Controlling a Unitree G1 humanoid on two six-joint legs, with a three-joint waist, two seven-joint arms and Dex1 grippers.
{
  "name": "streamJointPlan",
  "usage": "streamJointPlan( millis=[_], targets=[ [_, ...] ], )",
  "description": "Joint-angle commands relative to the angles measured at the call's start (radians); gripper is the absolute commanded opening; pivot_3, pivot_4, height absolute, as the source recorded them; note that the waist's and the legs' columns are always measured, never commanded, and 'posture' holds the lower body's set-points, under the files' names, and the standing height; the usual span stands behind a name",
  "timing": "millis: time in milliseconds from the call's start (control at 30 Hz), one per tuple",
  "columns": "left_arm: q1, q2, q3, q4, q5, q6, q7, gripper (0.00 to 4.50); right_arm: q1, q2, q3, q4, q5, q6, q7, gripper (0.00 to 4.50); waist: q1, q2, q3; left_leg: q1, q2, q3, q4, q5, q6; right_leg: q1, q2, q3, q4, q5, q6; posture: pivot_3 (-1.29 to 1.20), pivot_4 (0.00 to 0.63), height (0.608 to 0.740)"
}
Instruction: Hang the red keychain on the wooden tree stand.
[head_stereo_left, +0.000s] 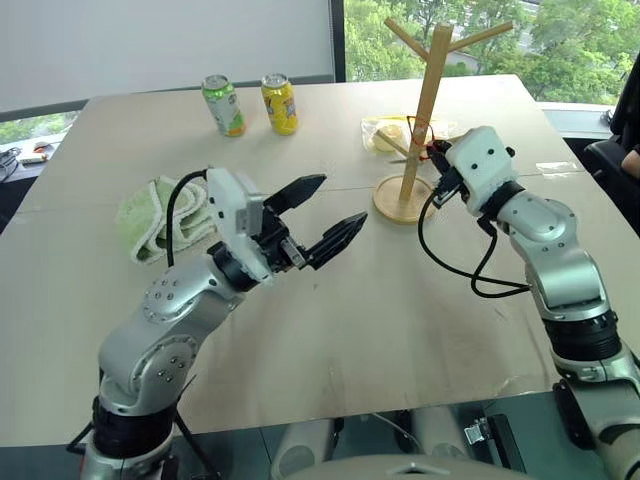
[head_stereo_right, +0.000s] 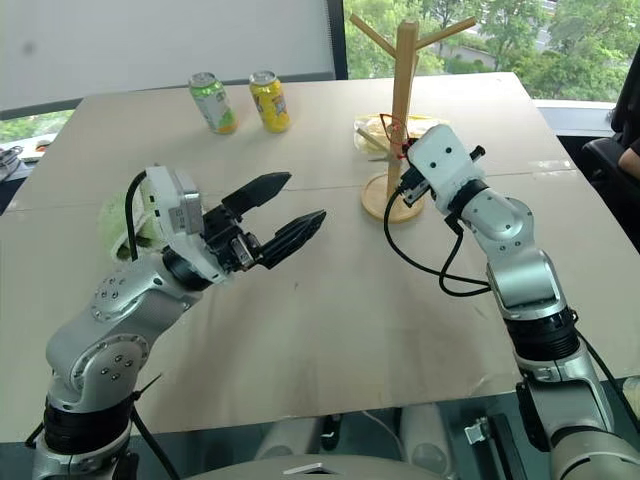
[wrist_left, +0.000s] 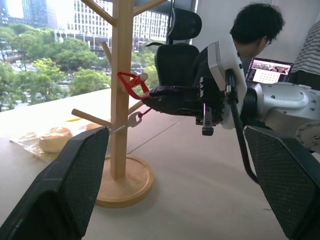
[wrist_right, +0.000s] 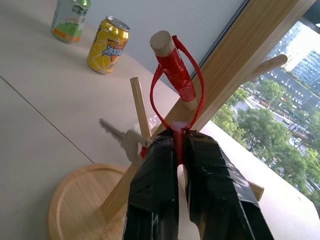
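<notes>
We see a pale wooden table (head_stereo_left: 330, 300) in front of a wide window with green trees behind it. At about one o'clock on the table stands the wooden tree stand (head_stereo_left: 424, 110); its top is just below the upper edge of the head views. The red keychain (wrist_right: 176, 75) has its loop over the end of a middle peg, and the right gripper (wrist_right: 181, 150) has its two black fingers pressed together on the short red strap just below that loop. The key (wrist_right: 120, 137) hangs beside the fingers, blurred and partly hidden behind a lower peg. From the head views the keychain is only a thin red line against the pole, half covered by the white wrist housing.

The left gripper (head_stereo_left: 322, 213) hovers above the middle of the table with its fingers spread apart and nothing between them.

At eleven o'clock stand a green can (head_stereo_left: 223, 105) and a yellow can (head_stereo_left: 279, 103). A light green cloth (head_stereo_left: 150, 218) lies at nine o'clock, partly behind the left arm. A clear bag of bread (wrist_left: 47, 140) sits behind the stand. In the left wrist view a person (wrist_left: 255, 30) sits at a laptop beyond the right arm.
</notes>
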Motion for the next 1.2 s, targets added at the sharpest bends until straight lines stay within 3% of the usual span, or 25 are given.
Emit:
streamJointPlan(
  millis=[33,433,533,800,900,1200],
  targets=[
    [-0.044,0.016,0.026,-0.041,-0.048,0.044,0.047,4.50,-0.028,0.007,-0.013,-0.015,-0.013,-0.035,-0.009,0.17,-0.001,-0.001,0.000,0.001,0.000,0.000,0.000,0.000,0.000,0.001,0.000,0.000,0.000,0.000,0.000,0.00,0.150,0.740],
    [-0.117,0.003,0.008,-0.045,-0.071,0.100,0.119,4.50,-0.037,0.029,-0.028,0.005,-0.023,-0.034,-0.012,0.17,-0.001,-0.001,0.001,0.003,0.000,0.001,-0.001,0.000,0.000,0.001,0.000,0.002,0.000,0.000,0.000,0.00,0.150,0.740],
    [-0.135,-0.002,0.006,-0.043,-0.078,0.111,0.130,4.50,-0.040,0.033,-0.034,0.008,-0.024,-0.030,-0.017,1.09,0.000,-0.002,0.001,0.003,0.000,0.001,-0.001,0.000,0.000,0.001,0.000,0.002,0.000,0.000,0.000,0.00,0.150,0.740],
    [-0.151,-0.010,0.009,-0.043,-0.085,0.124,0.141,4.50,-0.042,0.035,-0.042,0.012,-0.021,-0.029,-0.023,4.49,0.000,-0.002,0.001,0.003,0.000,0.002,-0.001,0.000,0.000,0.001,0.000,0.002,0.000,0.000,0.000,0.00,0.150,0.740],
    [-0.150,-0.014,0.001,-0.037,-0.052,0.119,0.155,4.50,-0.024,0.048,-0.077,0.012,0.003,-0.018,-0.038,4.49,0.000,-0.002,0.001,0.003,0.000,0.002,-0.001,0.000,0.000,0.001,0.000,0.002,0.000,0.000,0.000,0.00,0.150,0.740],
    [-0.036,-0.114,-0.103,0.109,0.339,-0.031,0.293,4.50,0.155,0.146,-0.423,0.078,0.241,-0.100,-0.122,4.49,0.008,-0.002,0.000,0.004,-0.001,0.003,-0.002,0.000,0.000,0.002,0.000,0.004,0.000,0.000,0.000,0.00,0.150,0.740]
  ],
)
